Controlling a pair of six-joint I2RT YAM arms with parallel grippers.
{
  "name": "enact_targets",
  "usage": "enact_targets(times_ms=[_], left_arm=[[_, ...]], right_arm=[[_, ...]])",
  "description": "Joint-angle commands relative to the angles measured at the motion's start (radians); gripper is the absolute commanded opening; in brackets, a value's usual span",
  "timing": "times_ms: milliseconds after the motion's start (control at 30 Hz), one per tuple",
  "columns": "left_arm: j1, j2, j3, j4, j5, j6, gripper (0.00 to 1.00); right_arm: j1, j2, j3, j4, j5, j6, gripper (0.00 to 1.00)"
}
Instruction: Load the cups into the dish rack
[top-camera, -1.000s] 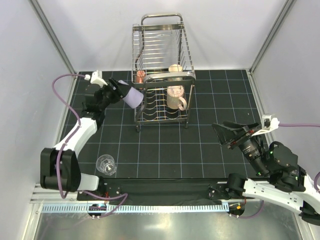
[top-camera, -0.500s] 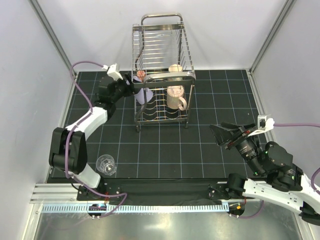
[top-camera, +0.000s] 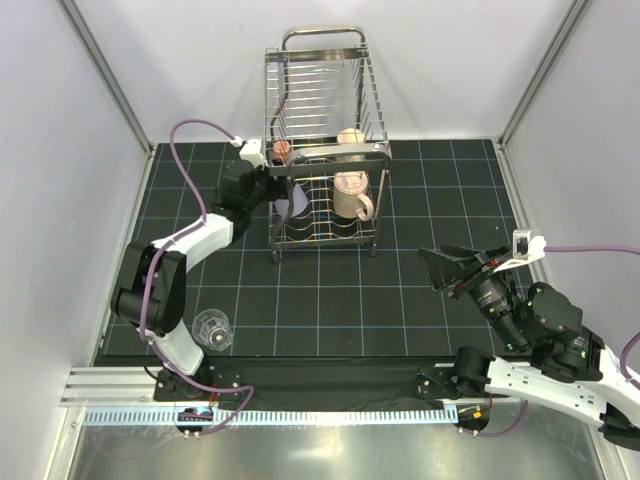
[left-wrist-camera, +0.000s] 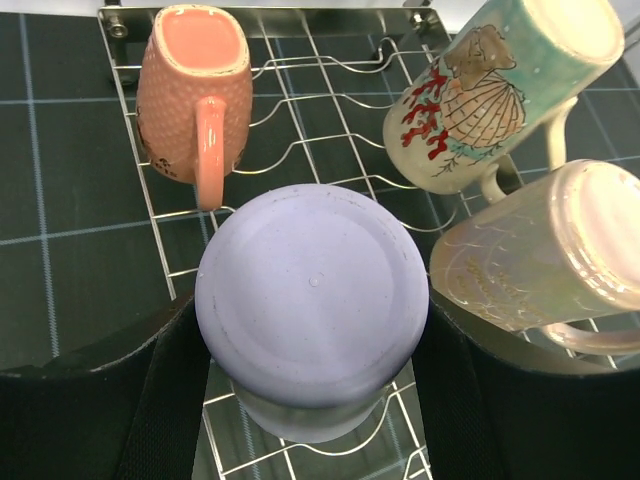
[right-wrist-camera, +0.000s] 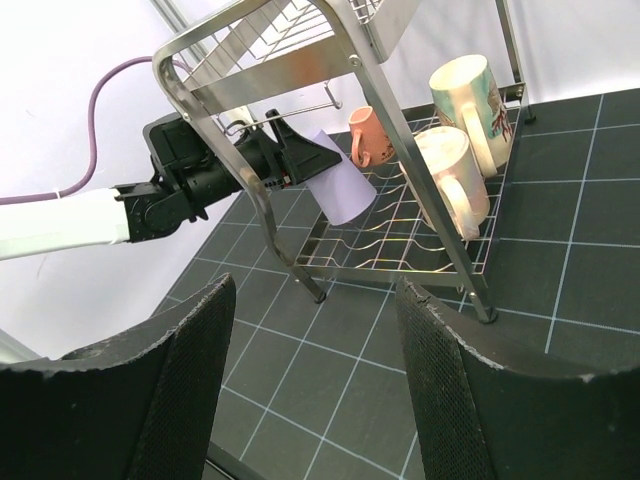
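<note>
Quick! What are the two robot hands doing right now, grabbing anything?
Left gripper: shut on the lavender plastic tumbler, in the lower tier of the shiny steel wire dish rack.
Right gripper: open, holding nothing.

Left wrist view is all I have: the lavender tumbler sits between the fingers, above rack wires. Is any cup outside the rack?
Observer: Yes. One clear glass stands on the table, near its front left corner, far from the dish rack.
Operator: And the right gripper?
Observer: The right gripper is open and empty, to the right of the rack, apart from it.
Operator: Which tier is the tumbler in?
Observer: The lavender tumbler is tilted in the lower tier, under the upper shelf.
</note>
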Motion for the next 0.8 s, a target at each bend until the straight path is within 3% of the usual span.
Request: enact_targets(times_ms=[0,33,267,367,467,500,600,767], left_arm=[[-0.021,0.003,0.035,0.043,-0.082,0.078,0.01],[-0.025,0.006,0.032,0.042,-0.131,0.084,0.09],[-0.062,0.043,0.044,0.014,-0.219,0.138,0.13],[-0.07,0.045,0.039,0.011,-0.245,0.138,0.2],[-0.07,0.043,0.036,0.001,-0.246,0.132,0.4],[-0.07,0.04,0.033,-0.004,-0.248,0.123,0.51],[-0.068,0.02,0.015,-0.012,-0.259,0.101,0.64],[-0.068,-0.015,-0.004,-0.006,-0.217,0.078,0.77]], right_arm=[[0.006,-0.009,-0.012,0.025,0.034,0.004,0.66],[0.004,-0.009,-0.014,0.028,0.035,0.004,0.67],[0.006,0.005,-0.009,0.033,0.023,0.004,0.67],[0.006,0.009,-0.011,0.036,0.015,0.007,0.67],[0.006,0.014,-0.014,0.04,0.009,0.012,0.67],[0.004,0.017,-0.014,0.04,0.008,0.013,0.67],[0.004,0.025,-0.012,0.042,-0.001,0.015,0.67],[0.004,0.034,-0.014,0.04,-0.008,0.016,0.67]])
